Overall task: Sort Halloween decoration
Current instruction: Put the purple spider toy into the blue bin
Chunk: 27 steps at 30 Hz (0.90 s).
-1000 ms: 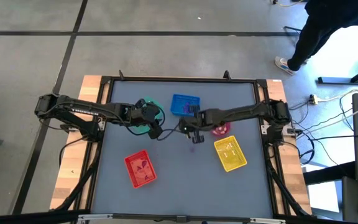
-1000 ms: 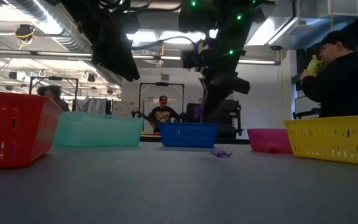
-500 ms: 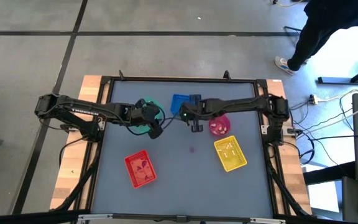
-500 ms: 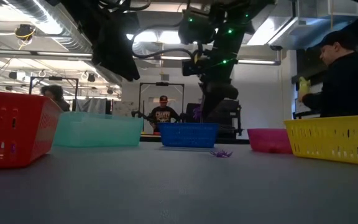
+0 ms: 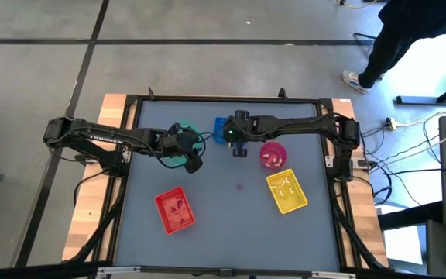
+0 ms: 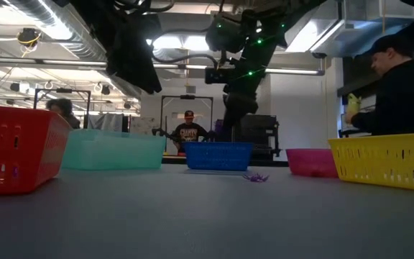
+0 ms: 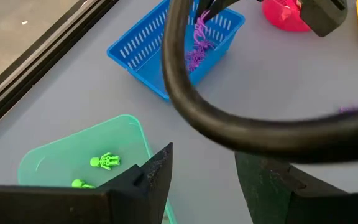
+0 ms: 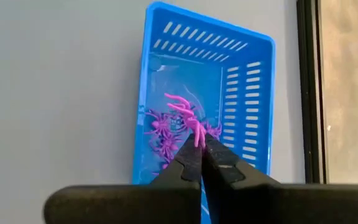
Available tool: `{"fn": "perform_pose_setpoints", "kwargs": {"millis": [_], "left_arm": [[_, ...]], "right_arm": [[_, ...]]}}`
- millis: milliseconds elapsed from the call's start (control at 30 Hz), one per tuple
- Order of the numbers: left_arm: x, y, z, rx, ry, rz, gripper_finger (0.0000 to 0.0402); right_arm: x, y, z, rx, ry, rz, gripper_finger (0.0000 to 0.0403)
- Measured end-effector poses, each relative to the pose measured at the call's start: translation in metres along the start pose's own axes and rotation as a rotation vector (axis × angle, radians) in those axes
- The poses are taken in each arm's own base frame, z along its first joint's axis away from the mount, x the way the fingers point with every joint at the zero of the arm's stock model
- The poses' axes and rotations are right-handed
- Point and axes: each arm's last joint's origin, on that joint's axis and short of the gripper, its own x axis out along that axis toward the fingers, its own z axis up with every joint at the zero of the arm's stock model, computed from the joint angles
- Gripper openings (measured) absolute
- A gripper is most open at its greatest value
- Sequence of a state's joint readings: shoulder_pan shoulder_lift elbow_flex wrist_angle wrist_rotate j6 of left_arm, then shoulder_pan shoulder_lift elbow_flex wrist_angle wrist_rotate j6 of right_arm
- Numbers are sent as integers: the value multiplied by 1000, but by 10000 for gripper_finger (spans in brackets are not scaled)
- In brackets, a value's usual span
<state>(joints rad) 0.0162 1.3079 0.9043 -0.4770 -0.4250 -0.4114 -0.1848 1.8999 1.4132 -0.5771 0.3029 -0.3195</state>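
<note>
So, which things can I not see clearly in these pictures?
- Contents of the red tray: high view, too small to identify.
- Left tool: its finger bases are cut off by the left wrist view's edge.
- Green tray: high view, largely covered by the left arm.
- Purple trinket held by the right tool: shape unclear against the pile below.

High view overhead; low view at tabletop level; both wrist views share blue tray [image 8: 204, 93].

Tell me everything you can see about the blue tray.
The blue tray is a rectangular plastic basket with slotted walls, sitting flat at the table's far edge, between the green tray and pink bowl. Purple spider trinkets lie inside. The right claw hovers above it, shut on another purple trinket.
</note>
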Motion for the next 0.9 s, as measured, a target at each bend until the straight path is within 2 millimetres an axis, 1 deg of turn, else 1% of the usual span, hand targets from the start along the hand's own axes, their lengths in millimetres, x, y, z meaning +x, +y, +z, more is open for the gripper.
{"fn": "perform_pose_setpoints", "kwargs": {"millis": [133, 200, 300, 467, 600, 800, 900], "left_arm": [[0, 0, 0, 0, 0, 0, 158], [0, 0, 0, 0, 0, 0, 158], [0, 0, 0, 0, 0, 0, 158], [0, 0, 0, 0, 0, 0, 158], [0, 0, 0, 0, 0, 0, 158], [0, 0, 0, 0, 0, 0, 158], [0, 0, 0, 0, 0, 0, 158]], "right_arm": [[0, 0, 1, 1, -5, 0, 3], [0, 0, 1, 3, -5, 0, 12], [0, 0, 1, 25, -5, 0, 35], [0, 0, 1, 28, -5, -1, 84], [0, 0, 1, 27, -5, 0, 109], [0, 1, 1, 45, -9, 14, 112], [-2, 6, 2, 82, -43, 141, 106]]}}
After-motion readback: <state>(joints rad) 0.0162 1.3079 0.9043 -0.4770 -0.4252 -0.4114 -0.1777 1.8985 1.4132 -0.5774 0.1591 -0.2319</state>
